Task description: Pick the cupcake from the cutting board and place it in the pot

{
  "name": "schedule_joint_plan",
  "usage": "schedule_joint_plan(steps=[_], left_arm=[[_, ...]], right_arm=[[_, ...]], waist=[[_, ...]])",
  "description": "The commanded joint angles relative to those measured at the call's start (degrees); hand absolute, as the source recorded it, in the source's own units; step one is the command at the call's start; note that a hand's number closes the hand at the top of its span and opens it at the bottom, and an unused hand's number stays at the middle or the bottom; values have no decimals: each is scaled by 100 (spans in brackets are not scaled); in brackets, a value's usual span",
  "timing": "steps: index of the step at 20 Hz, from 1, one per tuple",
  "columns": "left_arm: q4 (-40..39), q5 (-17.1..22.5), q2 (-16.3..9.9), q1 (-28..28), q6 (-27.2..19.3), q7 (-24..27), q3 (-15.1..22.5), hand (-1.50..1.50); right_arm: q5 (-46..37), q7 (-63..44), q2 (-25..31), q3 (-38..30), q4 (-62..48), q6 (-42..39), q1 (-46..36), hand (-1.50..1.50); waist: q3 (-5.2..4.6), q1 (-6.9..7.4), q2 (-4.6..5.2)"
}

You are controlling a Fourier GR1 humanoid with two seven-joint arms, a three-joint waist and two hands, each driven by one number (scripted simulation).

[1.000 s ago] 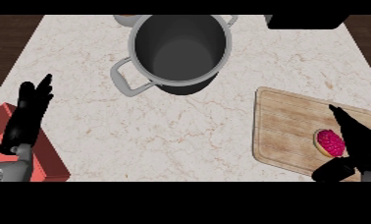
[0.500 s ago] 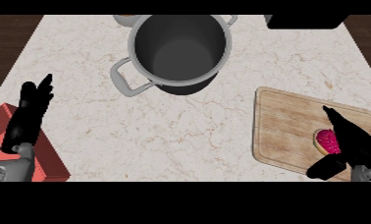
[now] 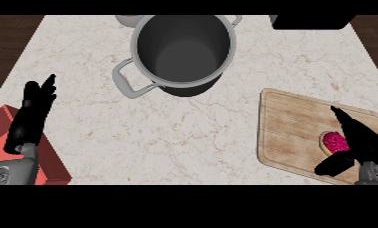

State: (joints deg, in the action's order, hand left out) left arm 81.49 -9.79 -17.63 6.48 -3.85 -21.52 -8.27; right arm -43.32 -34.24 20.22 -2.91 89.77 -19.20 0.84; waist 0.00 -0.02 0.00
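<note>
Over on the cutting board (image 3: 295,127) at the right, the pink cupcake (image 3: 335,142) sits half hidden under the right hand (image 3: 356,139), fingers straight, thumb below it, not clearly gripping. Pot (image 3: 182,54) is well apart, up top. Left hand (image 3: 31,117) rests open at the left edge.

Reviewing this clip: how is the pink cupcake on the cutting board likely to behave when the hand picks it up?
The cupcake looks small beside the right hand, so it is probably light. Its speckled pink top suggests soft frosting that might dent under the fingers. Lying loose on the flat cutting board, it may slide if nudged.
</note>
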Motion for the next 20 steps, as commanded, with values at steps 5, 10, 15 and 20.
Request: schedule_joint_plan(steps=[5, 10, 15, 20], left_arm=[[163, 134, -156, -178, 376, 51, -262, 0], [32, -187, 215, 102, -37, -96, -87, 0], [385, 19, -60, 86, 393, -407, -252, 0], [348, -88, 49, -205, 203, -85, -250, 0]], right_arm=[[-507, 463, -216, 234, 111, 490, 154, 150], [-954, 852, 88, 231, -113, 703, 36, 150], [-1036, 1307, 228, -80, -243, 1132, 72, 150], [-2081, -1128, -1178, 1189, 1826, 839, 899, 150]], waist=[[0, 5, -6], [-1, -13, -2], [1, -5, -4], [-13, -62, -48]])
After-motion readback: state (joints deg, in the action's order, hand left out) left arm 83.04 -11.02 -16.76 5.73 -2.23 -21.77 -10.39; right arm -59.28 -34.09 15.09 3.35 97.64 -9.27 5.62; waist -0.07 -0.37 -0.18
